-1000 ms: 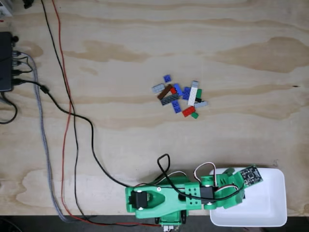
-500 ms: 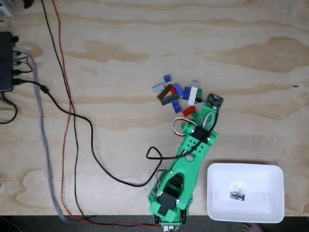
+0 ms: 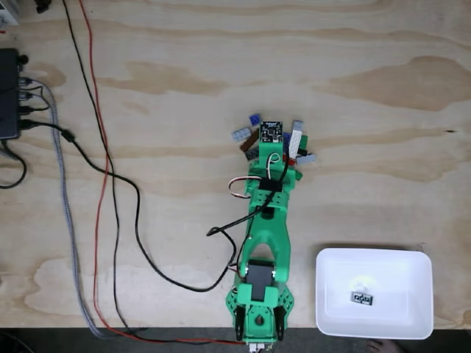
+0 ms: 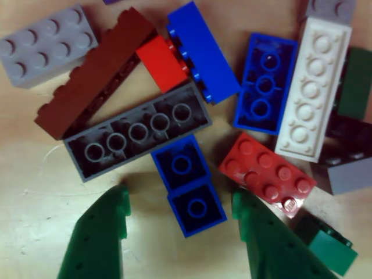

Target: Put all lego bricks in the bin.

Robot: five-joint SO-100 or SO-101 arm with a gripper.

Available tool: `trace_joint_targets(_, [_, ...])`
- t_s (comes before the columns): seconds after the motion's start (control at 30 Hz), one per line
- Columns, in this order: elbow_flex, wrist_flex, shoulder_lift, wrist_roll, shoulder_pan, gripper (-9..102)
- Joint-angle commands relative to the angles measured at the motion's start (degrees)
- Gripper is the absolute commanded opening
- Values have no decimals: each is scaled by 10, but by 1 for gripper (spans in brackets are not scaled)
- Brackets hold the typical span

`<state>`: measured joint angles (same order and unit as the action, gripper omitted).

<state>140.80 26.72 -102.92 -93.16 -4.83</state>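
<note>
The lego bricks (image 3: 294,143) lie in a small pile at mid-table in the fixed view, with the green arm (image 3: 266,220) reaching up over them. The other view shows them close up: a grey brick (image 4: 49,43), a brown one (image 4: 96,72), a dark grey upturned one (image 4: 139,131), a white one (image 4: 311,87) and a red one (image 4: 267,171). My gripper (image 4: 180,200) is open just above the table. An upturned blue brick (image 4: 189,186) lies between its green fingers (image 4: 96,238). The white bin (image 3: 397,272) sits at the bottom right and holds one small dark brick (image 3: 361,298).
Black, red and braided grey cables (image 3: 103,191) run down the left side of the plywood table. A black box (image 3: 9,92) sits at the left edge. The arm's base (image 3: 257,323) stands at the bottom edge, just left of the bin.
The arm swung from above the bin leftward and out to the brick pile. A small dark brick now shows in the bin where the gripper had been.
</note>
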Motion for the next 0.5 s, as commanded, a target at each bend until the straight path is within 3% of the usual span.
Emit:
trace_joint_targets(0.0, [-15,-46,11,-4,18,18])
trace_joint_targets(0.17, [-4,-30,4,-10,22,0])
trace_joint_targets(0.47, [-10,37,-91,43,19,0])
